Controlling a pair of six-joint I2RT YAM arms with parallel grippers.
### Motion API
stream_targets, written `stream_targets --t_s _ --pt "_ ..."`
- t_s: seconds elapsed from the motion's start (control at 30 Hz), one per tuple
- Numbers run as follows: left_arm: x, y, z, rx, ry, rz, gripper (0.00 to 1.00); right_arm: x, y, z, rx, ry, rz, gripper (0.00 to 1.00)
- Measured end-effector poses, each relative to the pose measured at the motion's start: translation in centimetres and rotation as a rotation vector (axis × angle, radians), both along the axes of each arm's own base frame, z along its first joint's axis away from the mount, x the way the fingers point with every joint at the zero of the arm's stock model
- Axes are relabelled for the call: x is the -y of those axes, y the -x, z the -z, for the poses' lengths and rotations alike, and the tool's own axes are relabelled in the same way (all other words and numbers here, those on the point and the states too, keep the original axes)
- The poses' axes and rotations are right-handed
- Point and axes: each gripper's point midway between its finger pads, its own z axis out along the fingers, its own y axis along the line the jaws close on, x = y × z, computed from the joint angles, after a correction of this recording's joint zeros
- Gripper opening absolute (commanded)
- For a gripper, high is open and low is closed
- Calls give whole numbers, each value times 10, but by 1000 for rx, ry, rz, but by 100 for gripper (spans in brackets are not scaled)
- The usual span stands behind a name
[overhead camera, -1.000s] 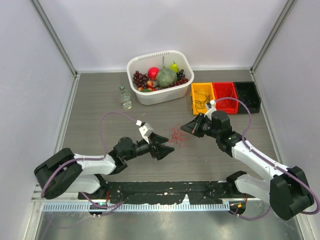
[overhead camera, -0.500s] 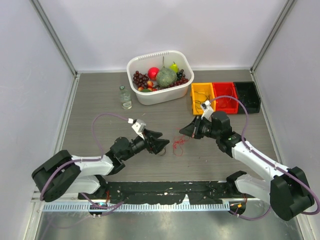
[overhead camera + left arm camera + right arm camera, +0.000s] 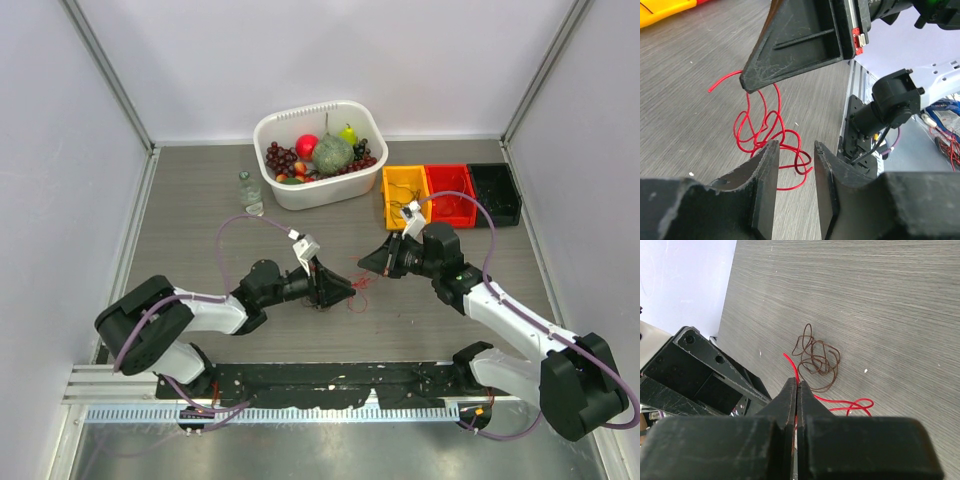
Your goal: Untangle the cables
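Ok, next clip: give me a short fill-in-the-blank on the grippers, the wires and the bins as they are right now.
1. The right gripper is ___ on the red wire.
2. The dark wire bundle is held by ___ gripper.
3. The left gripper, close to the red loops, is ___.
4. The bin between the yellow bin and the black bin is ___.

Missing words: shut; neither; open; red

L arm [image 3: 200,310] & R arm [image 3: 510,315]: white links, black joints, lilac hoses [image 3: 245,216], scuffed black wedge jaws.
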Motion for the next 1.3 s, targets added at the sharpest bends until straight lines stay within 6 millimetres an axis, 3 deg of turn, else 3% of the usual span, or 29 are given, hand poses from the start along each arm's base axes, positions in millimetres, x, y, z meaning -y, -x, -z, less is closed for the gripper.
stream_targets --t_s 0.2,0.37,0.53,0.63,0.7,0.8,0.97,1.07,1.3 --pt "7 4 0 -9 1 51 22 0 0 0 0 0 0 1" --pt "11 6 2 -20 -3 76 1 0 0 0 0 1 0 1" --pt "10 6 2 -11 -3 76 0 4 -1 3 -2 23 24 1" --pt "5 3 -1 3 1 36 0 20 -9 9 1 96 118 1" --pt "-4 -1 -5 19 10 -19 0 41 -20 11 1 186 238 1" --pt "-19 -11 -16 41 17 -129 0 78 -39 -2 37 315 431 1" --pt "-60 -26 -65 55 76 -358 0 137 -57 -42 123 481 710 1" --pt "-108 -27 -100 36 153 -551 0 171 -58 -61 157 564 865 1" --pt "-214 -7 -122 1 217 -869 0 233 -43 -60 117 751 1094 1"
